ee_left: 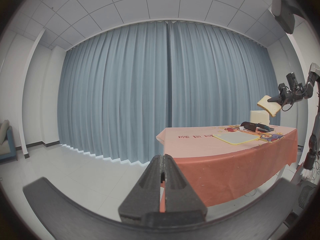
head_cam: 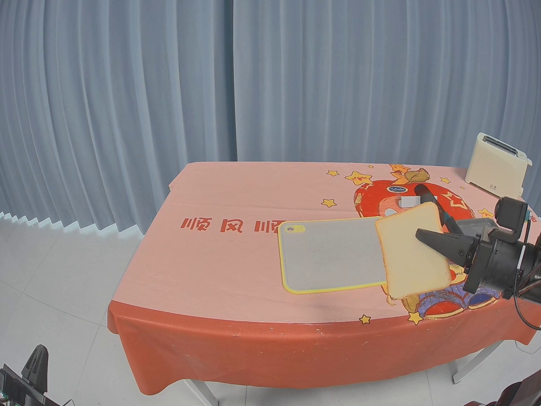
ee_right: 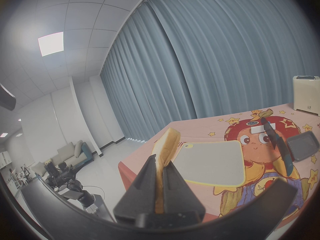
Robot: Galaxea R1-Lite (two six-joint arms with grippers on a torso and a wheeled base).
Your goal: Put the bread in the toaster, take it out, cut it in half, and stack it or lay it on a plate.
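One bread slice point(head_cam: 413, 257) hangs clamped in the right gripper point(ee_right: 160, 162) above the table point(head_cam: 225, 266); left gripper point(ee_left: 163, 160) closed.

I stand in a lab-like test room: wall-wide blue curtain point(head_cam: 169, 85), grid ceiling point(ee_left: 160, 4), tiled floor point(head_cam: 56, 288), one cloth-covered counter point(head_cam: 225, 266).

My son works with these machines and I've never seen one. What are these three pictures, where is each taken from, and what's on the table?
It's a robot with two arms. One picture looks down from a camera on its head. The other two come from cameras on its wrists. The right claw is shut on a bread slice, held in the air above the table. On the table are a cutting board, a knife, a dark tray and a toaster. The left claw is shut and empty, low down and away from the table.
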